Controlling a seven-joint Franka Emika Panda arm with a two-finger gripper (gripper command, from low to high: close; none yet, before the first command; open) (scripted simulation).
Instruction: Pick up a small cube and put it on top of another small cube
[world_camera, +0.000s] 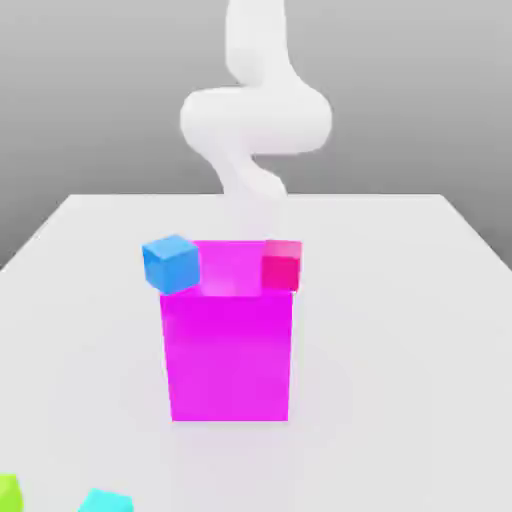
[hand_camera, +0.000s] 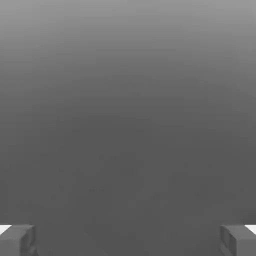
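Note:
The small lime-green cube (world_camera: 8, 492) lies at the near corner of the table on the exterior view's left, cut off by the picture's edge. The white arm (world_camera: 256, 120) rises at the far side, well away from it, behind the tall magenta block (world_camera: 230, 350). In the hand view my gripper (hand_camera: 128, 240) is open, its two grey fingertips (hand_camera: 17, 239) stand far apart, and between them there is plain grey background.
A cyan cube (world_camera: 105, 502) sits near the front edge beside the lime-green one. A blue cube (world_camera: 171, 264) and a red-pink cube (world_camera: 282, 265) flank the magenta block's top edge. The white table (world_camera: 400, 330) spreads around them.

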